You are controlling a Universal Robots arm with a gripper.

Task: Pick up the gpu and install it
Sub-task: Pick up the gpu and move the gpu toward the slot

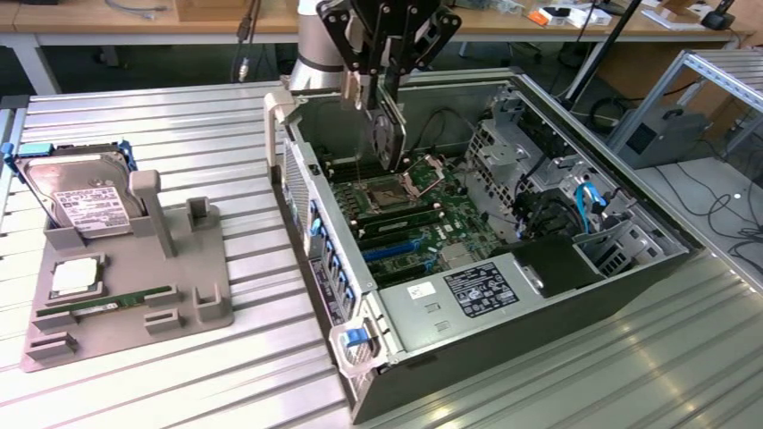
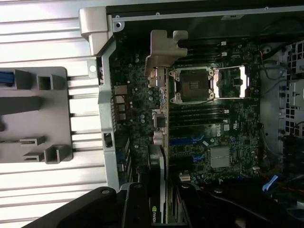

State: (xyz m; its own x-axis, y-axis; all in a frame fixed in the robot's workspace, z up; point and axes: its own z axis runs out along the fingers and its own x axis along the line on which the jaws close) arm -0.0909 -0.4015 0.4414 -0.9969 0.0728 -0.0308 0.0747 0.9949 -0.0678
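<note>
My gripper (image 1: 379, 98) hangs over the far end of the open computer case (image 1: 304, 170), shut on the gpu (image 1: 390, 143). The card is held upright and edge-on, its lower edge well above the motherboard (image 1: 412, 228), close to the CPU socket (image 1: 384, 192). The wrist view looks down along the gpu (image 2: 164, 137): its silvery bracket (image 2: 164, 50) is at the far end, and the gripper (image 2: 161, 202) clasps the end that carries a green logo. The card runs alongside the socket (image 2: 192, 84), above the board's slots (image 2: 190, 141).
A grey fixture tray (image 1: 179, 295) lies at the exterior view's left on the ribbed metal table. It carries a hard drive (image 1: 86, 204), a green memory stick (image 1: 102, 305) and a small square chip (image 1: 74, 277). Inside the case are the power supply (image 1: 477, 290), drive cages (image 1: 513, 147) and blue cables (image 1: 591, 201).
</note>
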